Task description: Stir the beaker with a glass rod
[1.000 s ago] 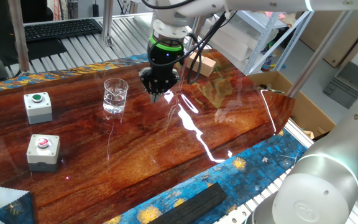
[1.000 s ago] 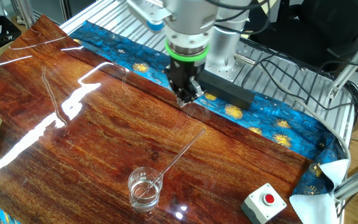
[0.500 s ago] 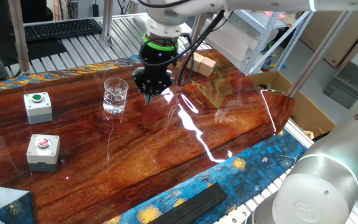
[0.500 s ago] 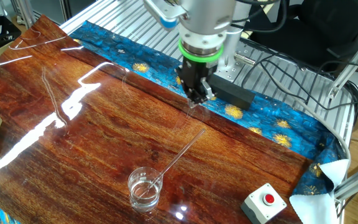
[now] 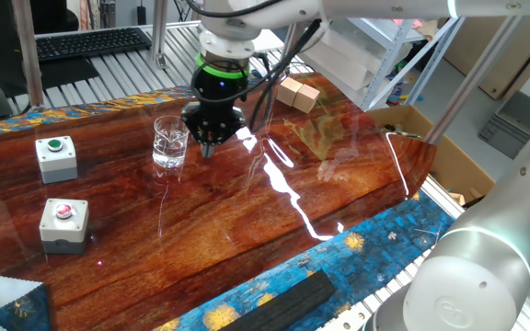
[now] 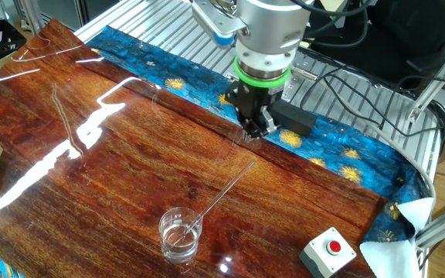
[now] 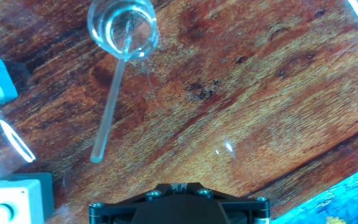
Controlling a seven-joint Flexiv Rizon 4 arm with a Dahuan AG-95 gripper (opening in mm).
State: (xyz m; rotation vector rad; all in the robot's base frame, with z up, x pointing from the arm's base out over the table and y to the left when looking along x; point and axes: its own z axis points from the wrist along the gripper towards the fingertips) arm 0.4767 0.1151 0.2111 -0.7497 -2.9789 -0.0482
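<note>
The beaker (image 5: 170,142) is a small clear glass standing on the glossy wooden table (image 5: 274,211). It also shows near the front edge in the other fixed view (image 6: 179,234) and at the top of the hand view (image 7: 123,28). The glass rod (image 6: 222,193) leans in the beaker, with its free end slanting up and out over the rim (image 7: 109,112). My gripper (image 5: 208,147) hangs just right of the beaker, fingers pointing down and shut with nothing between them. It stands a little above and apart from the rod's free end (image 6: 253,135). Only its black body (image 7: 179,185) shows in the hand view.
Two grey button boxes stand left of the beaker, one green-topped (image 5: 56,158) and one red-topped (image 5: 64,223). Wooden blocks (image 5: 297,92) lie behind the arm. A black bar (image 5: 283,299) lies on the blue cloth at the front edge, and a cardboard box (image 5: 431,147) sits beyond the table's right end.
My gripper has travelled sideways over the table toward the beaker and the rod's free end, staying shut. Beaker and rod have not moved.
</note>
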